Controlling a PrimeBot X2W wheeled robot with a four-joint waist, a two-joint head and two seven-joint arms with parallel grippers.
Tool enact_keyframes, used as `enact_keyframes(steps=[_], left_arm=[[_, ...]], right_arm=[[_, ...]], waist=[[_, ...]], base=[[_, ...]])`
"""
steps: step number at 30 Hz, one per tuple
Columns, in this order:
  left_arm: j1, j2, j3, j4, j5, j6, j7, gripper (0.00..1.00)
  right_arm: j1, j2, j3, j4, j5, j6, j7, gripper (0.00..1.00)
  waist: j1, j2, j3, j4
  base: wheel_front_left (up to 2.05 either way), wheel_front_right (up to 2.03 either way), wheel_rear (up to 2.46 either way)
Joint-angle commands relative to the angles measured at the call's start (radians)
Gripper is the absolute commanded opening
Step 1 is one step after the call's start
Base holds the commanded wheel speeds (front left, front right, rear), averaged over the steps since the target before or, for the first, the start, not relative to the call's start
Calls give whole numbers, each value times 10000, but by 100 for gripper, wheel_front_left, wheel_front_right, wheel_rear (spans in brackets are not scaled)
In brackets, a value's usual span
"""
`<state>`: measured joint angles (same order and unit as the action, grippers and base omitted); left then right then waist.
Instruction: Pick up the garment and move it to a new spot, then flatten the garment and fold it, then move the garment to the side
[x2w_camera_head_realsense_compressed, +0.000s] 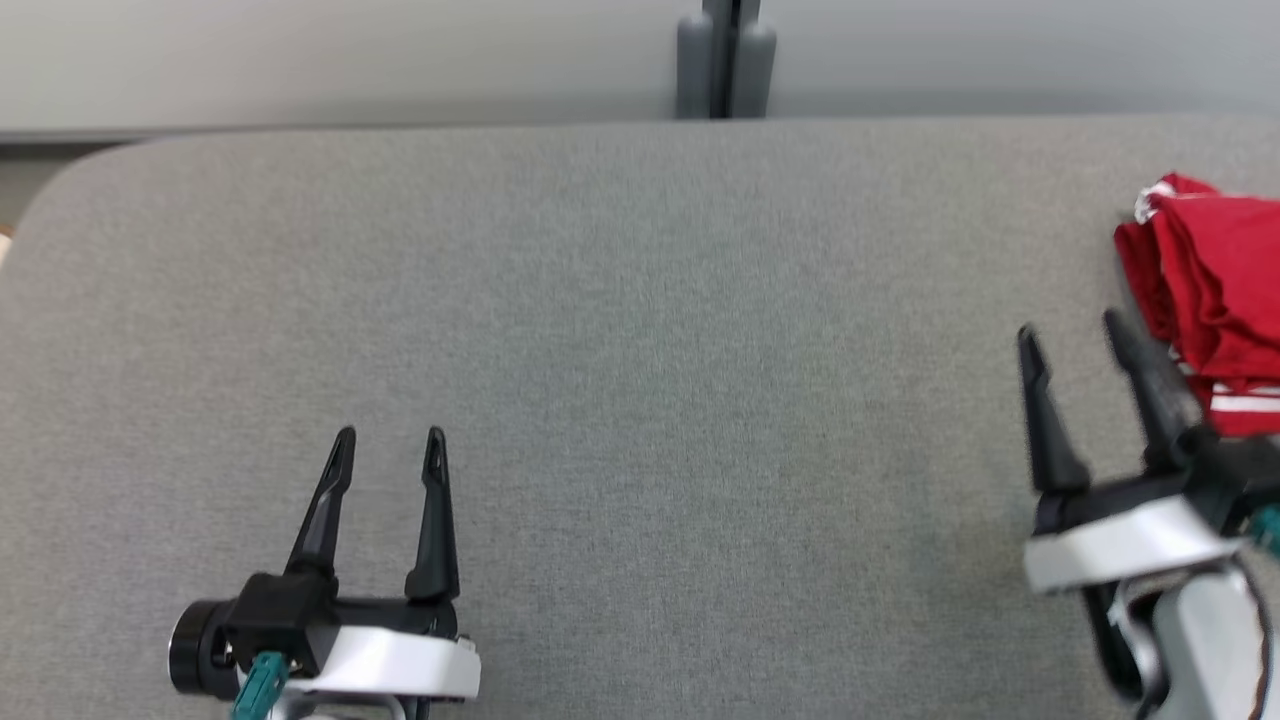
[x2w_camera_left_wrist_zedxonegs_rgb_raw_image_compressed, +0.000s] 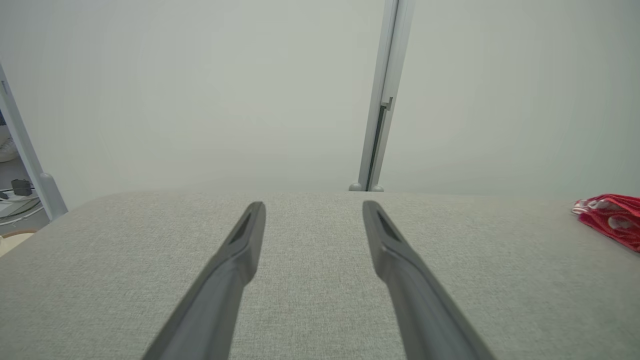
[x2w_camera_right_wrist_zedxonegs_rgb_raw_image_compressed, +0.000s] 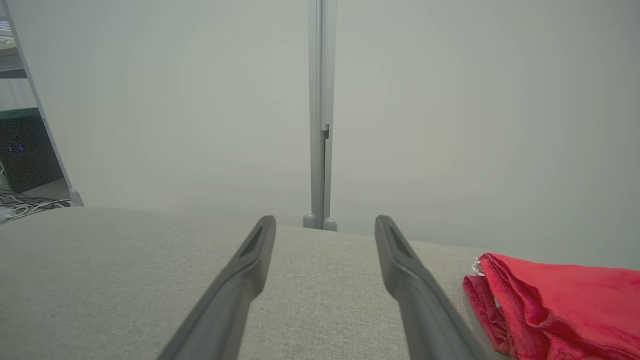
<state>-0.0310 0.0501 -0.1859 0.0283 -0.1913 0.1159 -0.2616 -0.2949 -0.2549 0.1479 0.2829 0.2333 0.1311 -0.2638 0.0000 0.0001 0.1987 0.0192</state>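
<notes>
Red folded garment (x2w_camera_head_realsense_compressed: 1215, 290), lying on grey fabric table (x2w_camera_head_realsense_compressed: 640, 300). Right gripper (x2w_camera_head_realsense_compressed: 1068, 327) just beside garment, jaws wide, empty. Left gripper (x2w_camera_head_realsense_compressed: 390, 435) well apart from garment, jaws wide, empty.

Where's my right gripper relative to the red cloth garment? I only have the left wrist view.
Observer: In the head view, the right gripper is just left of the folded red cloth garment, at the right side of the grey padded table.
Operator: Holding anything?
Observer: No; its jaws stand open over bare table.
Operator: How does the garment lie?
Observer: Folded in layers, a white-striped band at its near end.
</notes>
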Motion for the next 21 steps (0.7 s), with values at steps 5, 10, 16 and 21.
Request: enact_keyframes(steps=[5,10,16,21], left_arm=[[815,28,255,-364,-48,-75,-45,100],[1565,18,407,-825,37,-247,-43,100],[2019,20,495,-772,194,-462,-43,100],[2071,21,424,-601,390,-473,-45,100]], right_arm=[[1873,1094,-548,-1295,-716,-9,-2,100],[3364,1677,-1058,-1983,-901,-7,-1,100],[4173,1919,-741,-2035,-906,-7,-2,100],[4103,1943,-527,-2022,-901,-8,-3,100]], waist=[[0,-1,-1267,206],[0,-1,-1778,314],[0,-1,-1980,242],[0,-1,-2087,185]], base=[[0,0,0],[0,0,0],[0,0,0],[0,0,0]])
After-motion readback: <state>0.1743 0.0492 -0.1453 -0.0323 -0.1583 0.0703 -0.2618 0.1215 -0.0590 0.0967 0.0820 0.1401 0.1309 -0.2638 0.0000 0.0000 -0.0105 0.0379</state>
